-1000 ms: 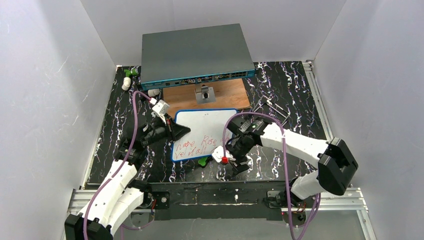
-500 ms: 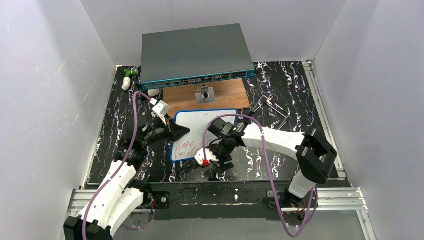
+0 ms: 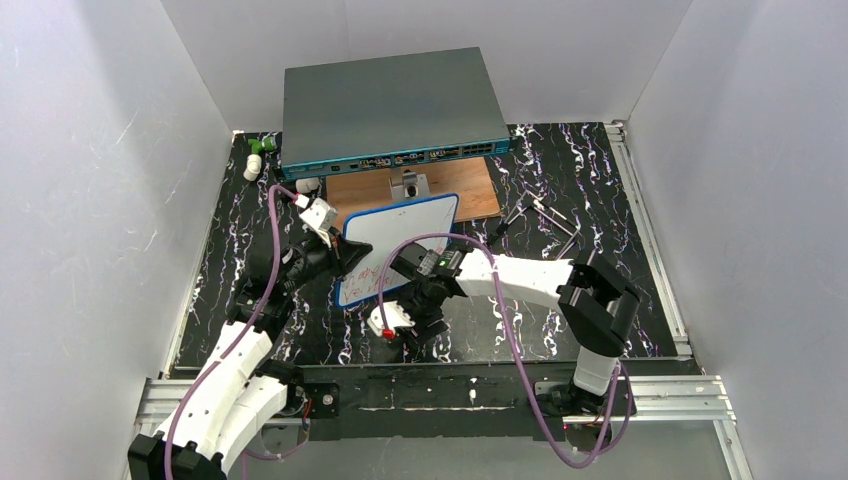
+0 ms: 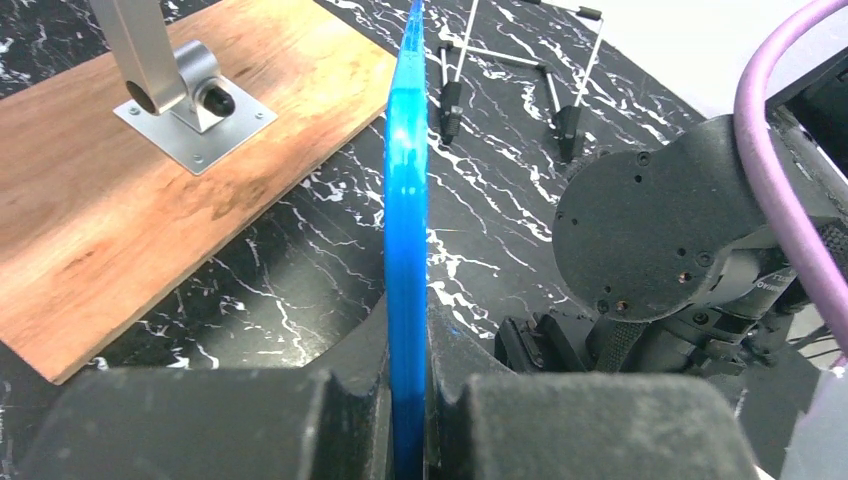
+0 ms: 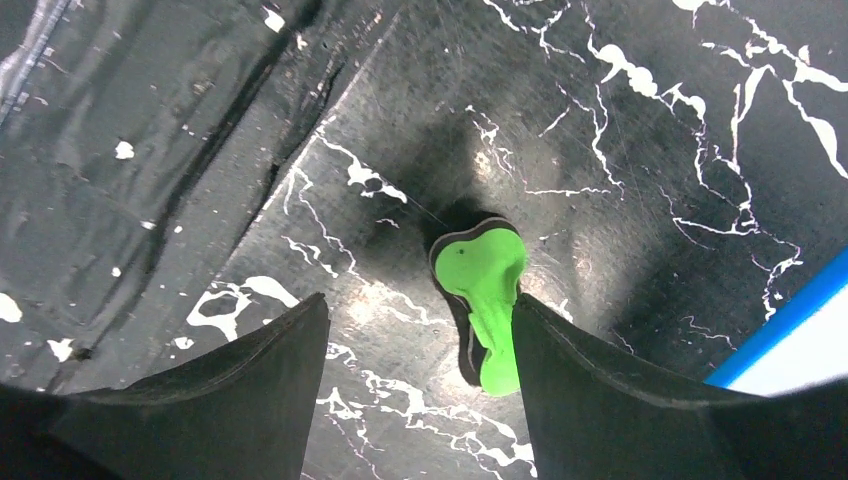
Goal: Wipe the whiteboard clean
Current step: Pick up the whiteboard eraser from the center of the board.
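pinches the whiteboard [image 3: 400, 220] by its blue left edge in the left gripper [image 4: 407, 420], tilted up mid-table just near of the wooden board [image 4: 100, 230], probably to steady it for wiping, and hovers the spread right gripper [image 5: 415, 330] astride the green eraser [image 5: 483, 290], seemingly to grasp it.

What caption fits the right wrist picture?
Open right tool straddles a green eraser on the black table, beside the whiteboard.
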